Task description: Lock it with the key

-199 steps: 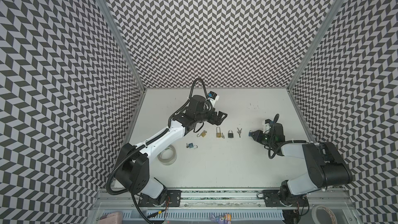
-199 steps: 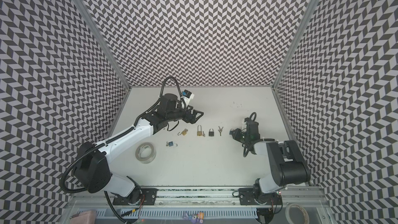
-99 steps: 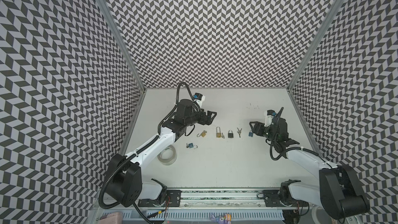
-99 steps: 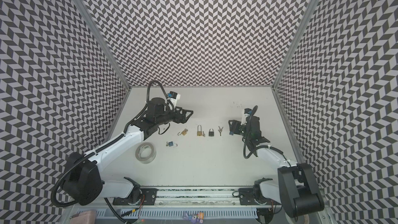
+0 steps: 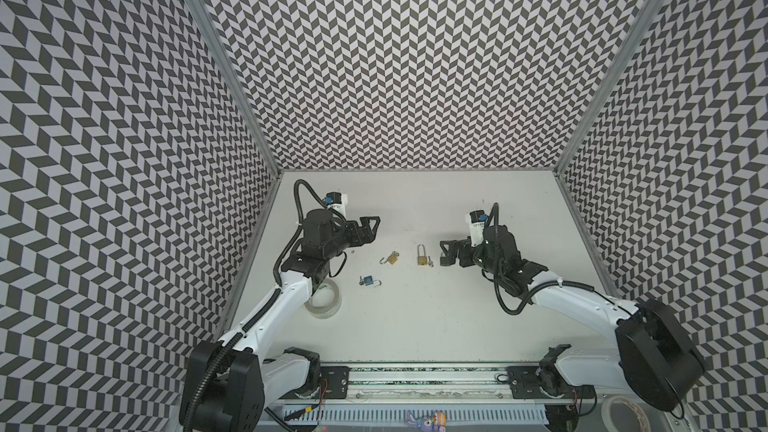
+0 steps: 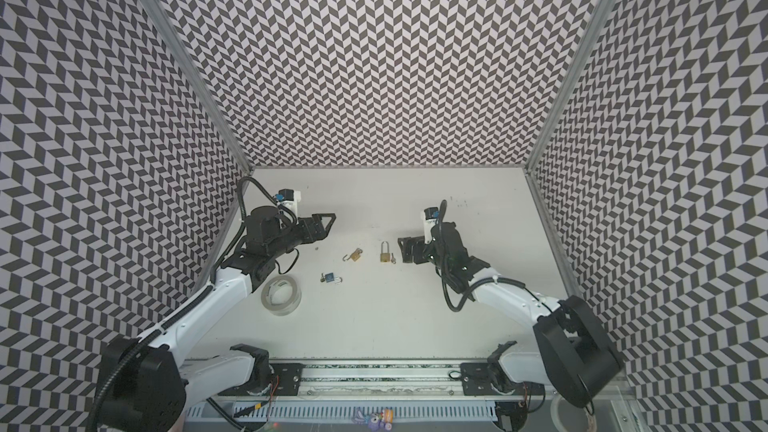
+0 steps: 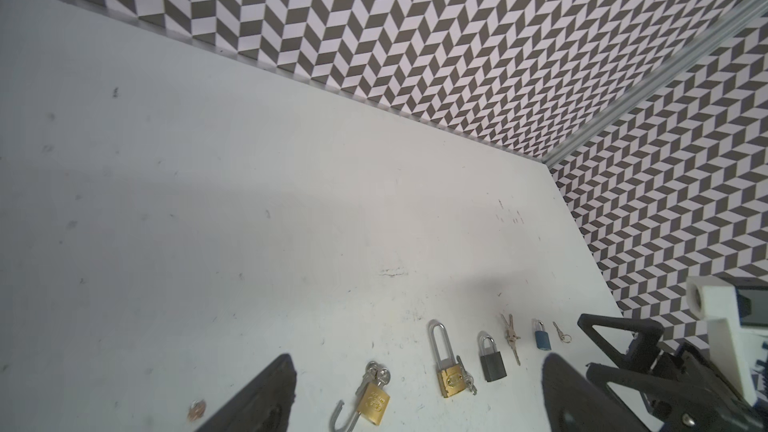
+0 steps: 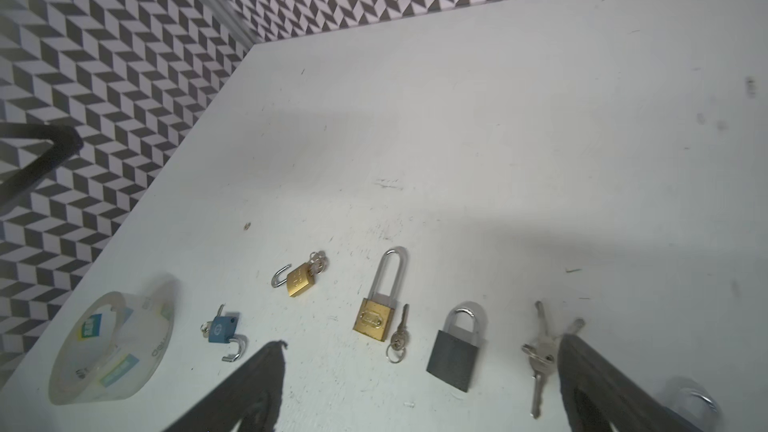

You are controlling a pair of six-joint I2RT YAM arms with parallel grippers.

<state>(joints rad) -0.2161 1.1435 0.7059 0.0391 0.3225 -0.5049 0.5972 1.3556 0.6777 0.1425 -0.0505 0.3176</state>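
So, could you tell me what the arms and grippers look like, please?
The left arm and right arm have white links, black joints and black ribbed cables. The left gripper and right gripper are black, with triangular open-frame fingers.

White table (image 5: 415, 309) bears padlocks (image 5: 421, 260), keys (image 8: 540, 359), tape roll (image 8: 120, 367).

A clear tape roll (image 5: 329, 312) lies flat on the white table (image 5: 415, 317), chevron-patterned walls (image 5: 415, 56) around.
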